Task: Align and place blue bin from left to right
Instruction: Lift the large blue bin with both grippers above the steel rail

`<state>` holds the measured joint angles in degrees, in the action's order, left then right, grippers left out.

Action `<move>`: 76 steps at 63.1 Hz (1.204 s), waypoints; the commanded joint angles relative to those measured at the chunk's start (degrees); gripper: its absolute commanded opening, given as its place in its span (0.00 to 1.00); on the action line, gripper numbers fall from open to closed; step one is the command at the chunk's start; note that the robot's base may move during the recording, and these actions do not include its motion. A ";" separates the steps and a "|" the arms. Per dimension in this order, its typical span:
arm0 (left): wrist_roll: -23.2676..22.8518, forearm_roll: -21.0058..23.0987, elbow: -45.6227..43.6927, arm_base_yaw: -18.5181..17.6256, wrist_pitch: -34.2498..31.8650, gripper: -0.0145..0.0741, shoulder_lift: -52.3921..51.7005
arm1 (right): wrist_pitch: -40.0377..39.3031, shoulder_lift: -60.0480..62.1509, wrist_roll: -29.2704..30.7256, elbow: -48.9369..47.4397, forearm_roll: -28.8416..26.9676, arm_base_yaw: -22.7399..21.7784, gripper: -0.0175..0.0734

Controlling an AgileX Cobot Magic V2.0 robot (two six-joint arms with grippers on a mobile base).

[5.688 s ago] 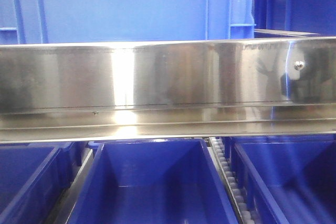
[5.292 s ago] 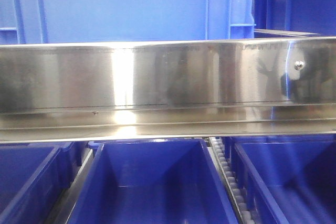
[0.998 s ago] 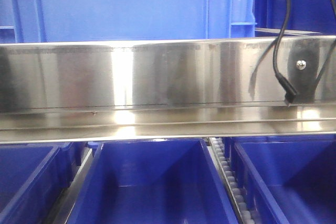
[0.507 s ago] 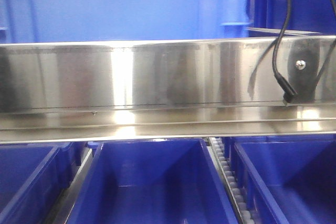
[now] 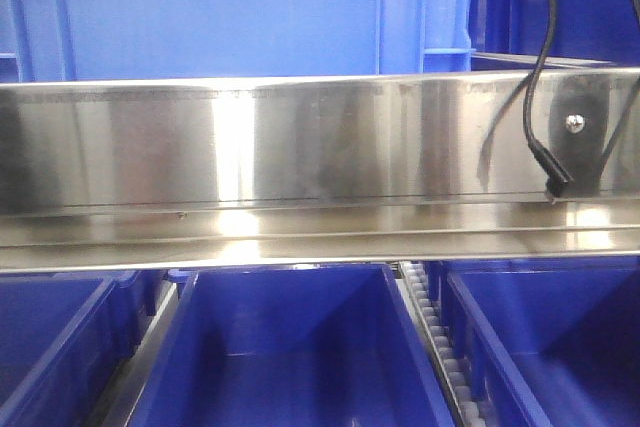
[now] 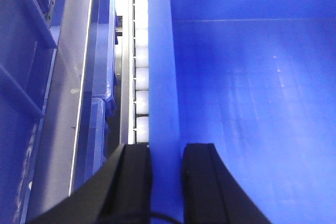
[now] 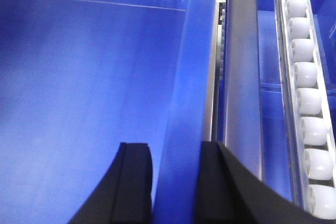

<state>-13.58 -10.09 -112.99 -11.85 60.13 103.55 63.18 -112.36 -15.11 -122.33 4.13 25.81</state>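
While both arms hold it, the blue bin has shifted a little toward the left of the front view. Its ribbed corner column now stands further from the right-hand crate edge than it did a second ago. Half a second ago the ribs were blurred, which indicates motion at that instant; they are now sharp. The steel rail and its screw have not moved, so the shift belongs to the bin and not to the camera. The black cable, absent five seconds ago, hangs in front of the rail's right end. The left gripper straddles the bin's left wall, one finger outside beside the roller track and one inside, both clamped against the plastic. The right gripper is clamped the same way on the right wall, with its outer finger next to the steel guide and rollers. The bin sits on the upper level behind the rail, above the lower crates, and spans most of the view. Judgement: the bin is gripped on both sides and is being adjusted sideways. Alignment is under way, and final placement at the right is not yet confirmed.
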 commanded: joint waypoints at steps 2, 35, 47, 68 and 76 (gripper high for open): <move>-0.23 1.28 -0.31 0.10 0.73 0.15 -0.31 | -0.70 0.98 0.63 -0.22 0.77 -0.04 0.12; -0.23 1.56 -2.08 0.10 1.83 0.15 -3.94 | -2.49 6.04 0.63 -0.34 1.12 -0.04 0.12; -0.23 1.88 -2.08 0.10 2.10 0.15 -3.82 | -2.34 5.94 0.63 -0.34 1.06 -0.04 0.12; -0.23 1.88 -2.08 0.10 2.10 0.15 -4.34 | -2.34 6.08 0.63 -0.34 1.06 -0.04 0.12; -0.23 1.77 -2.16 0.10 1.97 0.15 -5.62 | -2.66 6.71 0.63 -0.34 1.06 -0.04 0.12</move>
<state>-13.69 -8.19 -114.10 -11.85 65.31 100.79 65.08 -108.06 -15.44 -122.09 3.75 25.81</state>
